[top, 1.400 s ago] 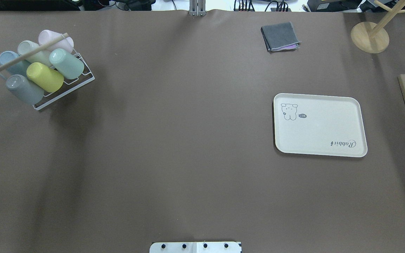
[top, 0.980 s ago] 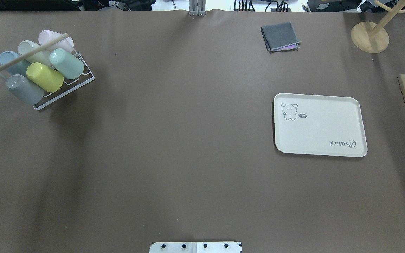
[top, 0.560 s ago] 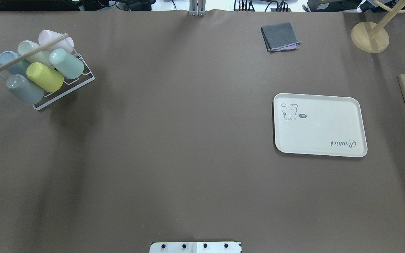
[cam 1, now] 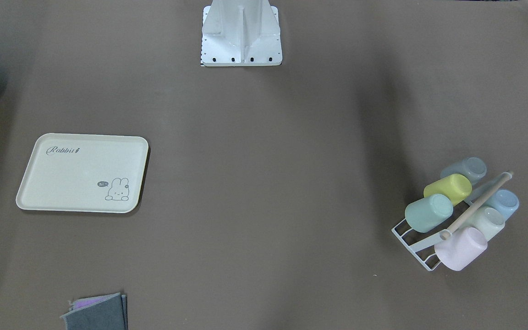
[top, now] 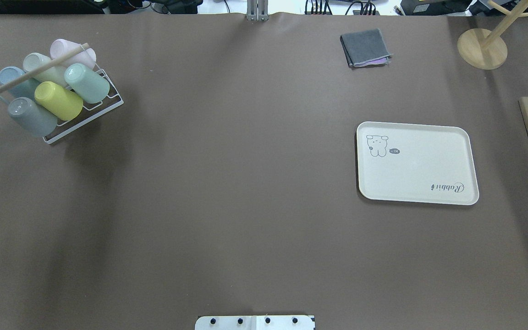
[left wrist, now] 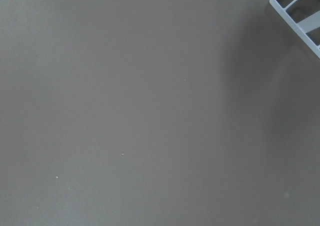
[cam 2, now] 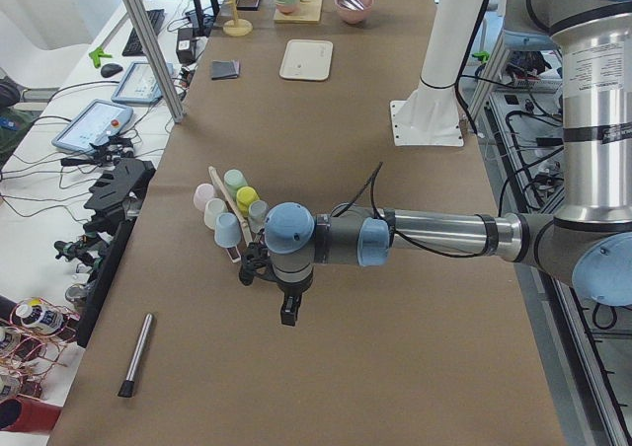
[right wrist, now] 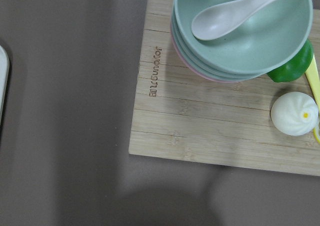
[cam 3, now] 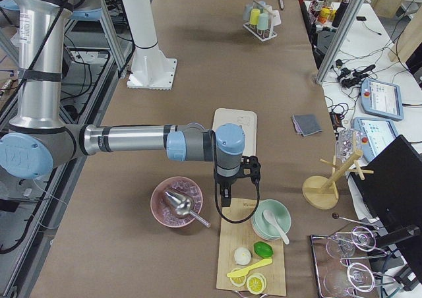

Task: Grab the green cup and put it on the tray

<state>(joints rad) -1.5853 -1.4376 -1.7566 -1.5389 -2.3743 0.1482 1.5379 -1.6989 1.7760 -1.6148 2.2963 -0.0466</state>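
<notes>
Mint-green plastic marks the green cup [top: 86, 83], which lies tilted on a white wire rack [top: 85, 122] at about ten o'clock on the brown table in the overhead view. It is the two o'clock end of the rack's near row. A yellow cup [top: 58, 100] touches it at its eight o'clock side and a grey cup [top: 31, 116] comes after that. Behind a wooden rod [top: 37, 70] lies the second row: a pink cup [top: 69, 49], a whitish cup [top: 39, 64] and a blue cup [top: 9, 78].

The tray [top: 417, 162] lies flat at about three o'clock on the table, well apart from the rack, with nothing on it. Its rabbit drawing is at the ten o'clock corner and its script at the five o'clock corner. A folded grey cloth [top: 365, 47] lies at the tray's twelve o'clock.

The left gripper [cam 2: 288, 313] shows only in the left side view, hanging above bare table just beside the rack. Whether it is open or closed I cannot tell. Its wrist camera catches only a corner of the rack at two o'clock.

The right gripper [cam 3: 224, 196] shows only in the right side view, past the tray, hanging between a pink bowl [cam 3: 177, 202] and a wooden board [right wrist: 210, 121]. Its state cannot be told either. Its wrist camera looks down on the board, which carries a stack of bowls [right wrist: 240, 41] with a white spoon [right wrist: 235, 11] in the top one, and a white bun [right wrist: 295, 113].
</notes>
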